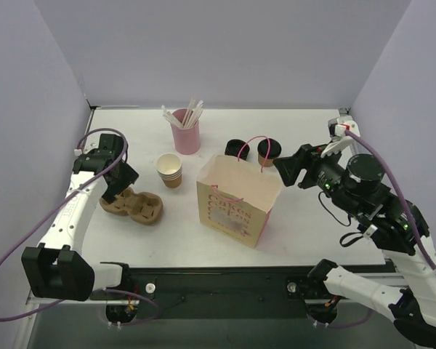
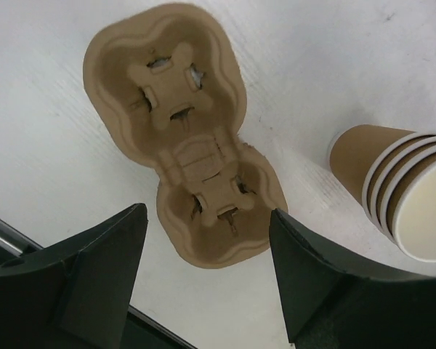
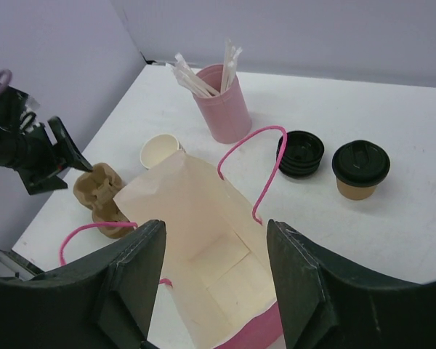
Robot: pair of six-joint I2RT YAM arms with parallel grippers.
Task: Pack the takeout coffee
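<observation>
The takeout coffee [image 1: 269, 151] [image 3: 360, 169], a small kraft cup with a black lid, stands upright on the table behind the pink-and-cream paper bag [image 1: 238, 200] [image 3: 203, 240]. The bag stands open with its pink handles up, and nothing shows inside it. My right gripper [image 1: 285, 169] [image 3: 214, 229] is open and empty, hovering to the right of the bag, apart from the coffee. My left gripper [image 1: 120, 187] [image 2: 207, 214] is open and empty just above the brown pulp cup carrier [image 1: 133, 206] [image 2: 185, 138], whose near end lies between the fingers in the left wrist view.
A stack of black lids [image 1: 236, 149] [image 3: 300, 153] sits left of the coffee. A pink cup of straws [image 1: 186, 131] [image 3: 221, 113] stands at the back. A stack of empty kraft cups [image 1: 170, 170] [image 2: 400, 196] stands between carrier and bag. Lilac walls close three sides.
</observation>
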